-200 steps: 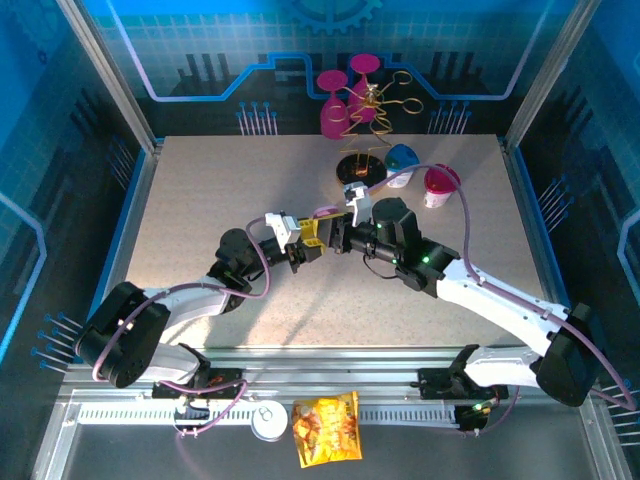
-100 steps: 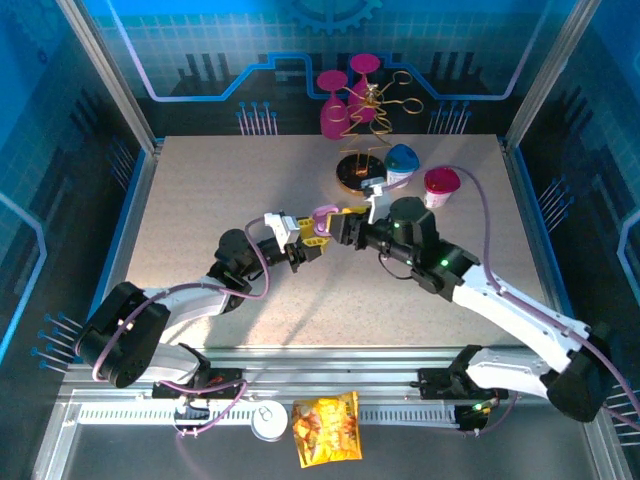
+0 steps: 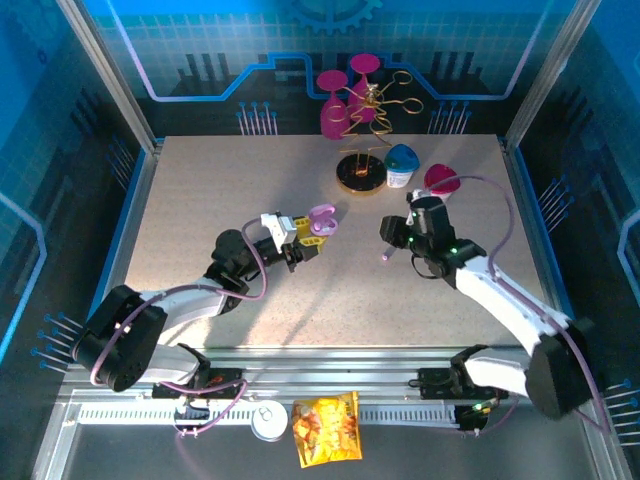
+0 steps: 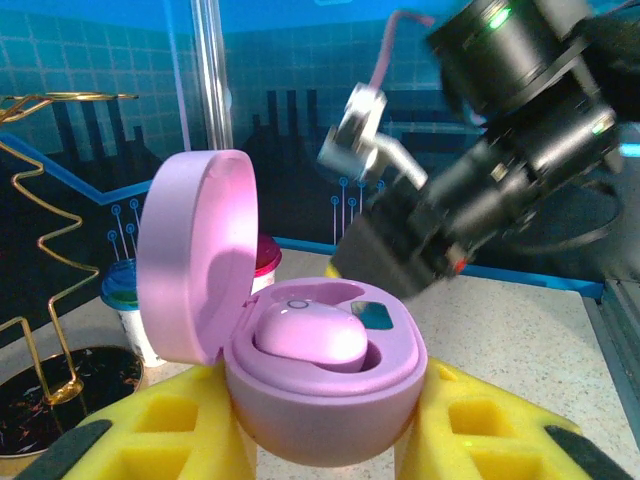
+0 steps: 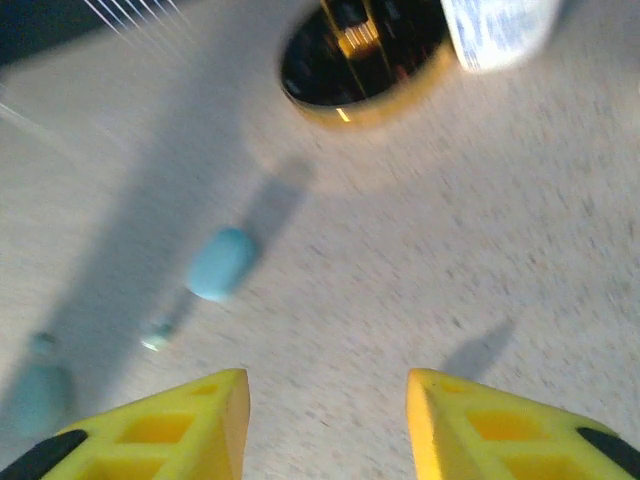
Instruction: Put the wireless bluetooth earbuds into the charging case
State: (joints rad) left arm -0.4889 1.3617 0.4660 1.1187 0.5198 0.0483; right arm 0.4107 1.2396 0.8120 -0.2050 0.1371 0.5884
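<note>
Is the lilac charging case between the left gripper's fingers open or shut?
The lilac case is open: its lid stands raised, and a lilac earbud lies inside.

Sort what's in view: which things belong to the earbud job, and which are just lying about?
Job: lilac charging case, lilac earbud seated in it, loose lilac earbud.
Lying about: pink goblets, wire stand, blue-lidded cup, pink-lidded cup, snack packet.

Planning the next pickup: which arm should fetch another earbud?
Right. The right pincer hangs open and empty above the table, a lilac bud lying nearby; the left pincer is shut on the open lilac case.
</note>
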